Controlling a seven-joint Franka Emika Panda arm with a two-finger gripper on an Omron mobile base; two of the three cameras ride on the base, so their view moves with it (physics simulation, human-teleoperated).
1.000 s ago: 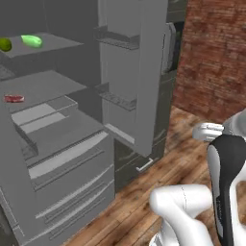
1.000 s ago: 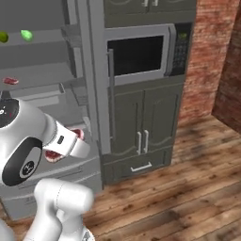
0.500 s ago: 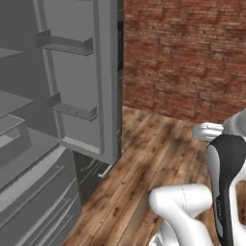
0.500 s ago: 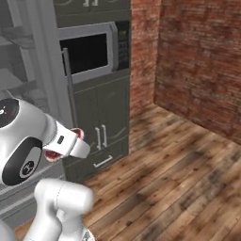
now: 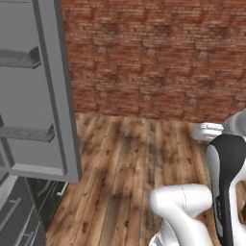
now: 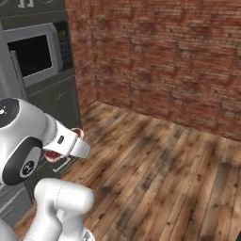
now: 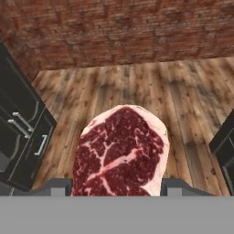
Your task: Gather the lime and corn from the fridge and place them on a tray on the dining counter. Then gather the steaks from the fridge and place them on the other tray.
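The robot's gripper (image 7: 117, 186) is pinching a flat dark-red steak (image 7: 119, 153) with white marbling and a pale fat rim, and the meat sticks up between the two small dark finger tips (image 7: 55, 186). The steak hangs in the air over the brown wooden plank floor (image 7: 137, 87). The tall grey steel fridge door (image 5: 43, 96) stands open at the left, with a red brick wall (image 5: 153, 53) behind.
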